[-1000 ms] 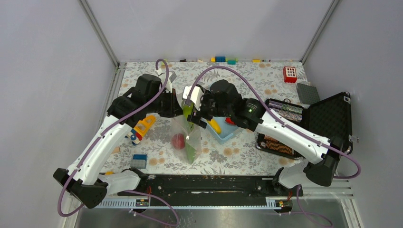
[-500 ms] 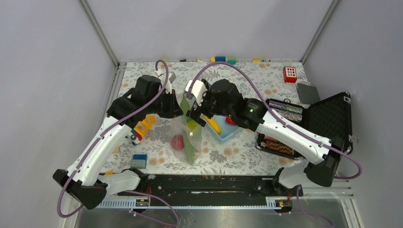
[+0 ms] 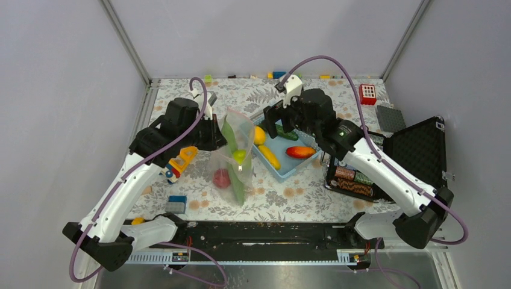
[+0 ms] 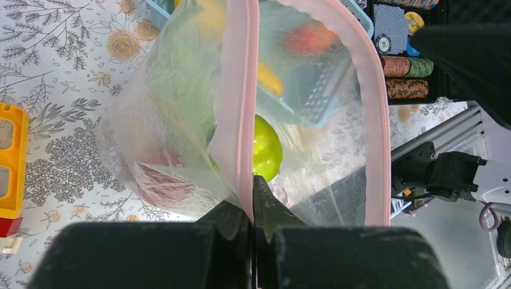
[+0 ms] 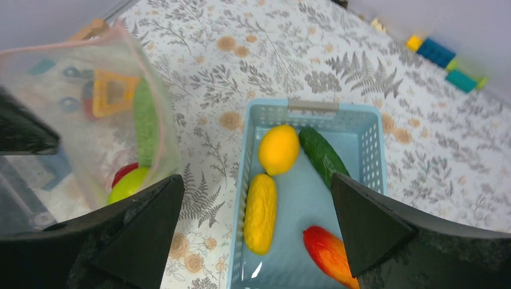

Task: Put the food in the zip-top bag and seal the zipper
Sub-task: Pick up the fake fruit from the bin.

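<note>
From above, the left end effector (image 3: pixel 220 136) is pinched tight on the pale pink zipper strip (image 3: pixel 231 118) of the large clear crinkly zip-top bag (image 3: pixel 236 165). The bag stands upright on the floral-patterned desk (image 3: pixel 289 195), left of centre. Inside it are a round green toy fruit (image 3: pixel 239 155), a red toy apple (image 3: pixel 222 177) and a long green pod (image 3: pixel 239 188). Just right of the bag sits a light blue mesh basket (image 3: pixel 284 174) holding a yellow lemon (image 3: pixel 260 135), a yellow banana (image 3: pixel 269 156), a dark green cucumber (image 3: pixel 287 133) and a red-orange fruit (image 3: pixel 300 152). The right end effector (image 3: pixel 274 122) hovers over the basket's far end with its fingers spread wide, holding nothing.

In the left wrist view, the two black fingers meet on the near pink lip. The other lip bows away to the right, so the mouth gapes. The green fruit lies inside, just beyond the pinch.

In the right wrist view, the two fingers stand far apart, framing the basket. Lemon and cucumber lie side by side at its far end. The banana is nearer, below the lemon, and the red-orange fruit is in the near right corner. The bag stands at left, with green fruit and apple low inside.
</note>
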Available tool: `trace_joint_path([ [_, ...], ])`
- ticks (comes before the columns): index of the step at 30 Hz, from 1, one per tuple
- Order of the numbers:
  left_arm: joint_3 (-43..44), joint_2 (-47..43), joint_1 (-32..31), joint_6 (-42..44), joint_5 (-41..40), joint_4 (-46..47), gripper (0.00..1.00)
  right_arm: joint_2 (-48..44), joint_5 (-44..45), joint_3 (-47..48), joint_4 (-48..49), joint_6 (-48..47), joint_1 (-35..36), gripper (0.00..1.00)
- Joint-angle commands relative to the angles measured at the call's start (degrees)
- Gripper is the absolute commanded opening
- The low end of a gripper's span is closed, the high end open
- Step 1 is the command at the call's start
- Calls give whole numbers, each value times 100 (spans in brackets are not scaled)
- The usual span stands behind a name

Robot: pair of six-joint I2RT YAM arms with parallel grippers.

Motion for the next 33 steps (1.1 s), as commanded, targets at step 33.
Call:
trace_joint_path([
  [33,-70,-108,91,-44,-261,392,0,4200,-724,1001,1199,3546,-1264,91],
])
